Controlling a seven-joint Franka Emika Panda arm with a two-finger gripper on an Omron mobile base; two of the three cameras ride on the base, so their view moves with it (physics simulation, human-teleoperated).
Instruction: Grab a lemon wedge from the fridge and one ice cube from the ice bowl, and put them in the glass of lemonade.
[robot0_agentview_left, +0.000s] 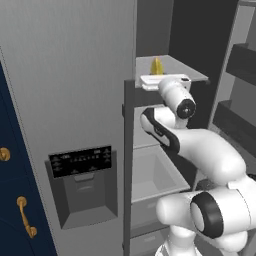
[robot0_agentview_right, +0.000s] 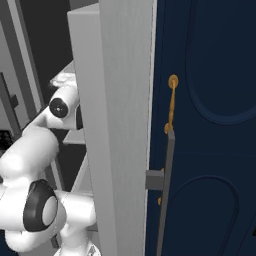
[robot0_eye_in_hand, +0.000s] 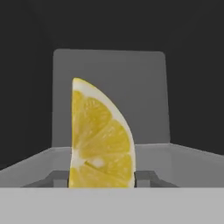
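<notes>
The arm is reaching into the open fridge (robot0_agentview_left: 75, 75), with the gripper (robot0_agentview_left: 159, 80) at the front edge of a grey shelf (robot0_agentview_left: 187, 71). The lemon wedge (robot0_eye_in_hand: 101, 138) is standing upright on that shelf, between the fingertips (robot0_eye_in_hand: 143, 177). Whether the half-open fingers are pinching it, I cannot tell.

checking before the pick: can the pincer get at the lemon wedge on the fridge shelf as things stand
Probably yes: the fridge stands open, and the pincer is already at the lemon wedge, whose base sits between the fingertips with nothing between them.
</notes>
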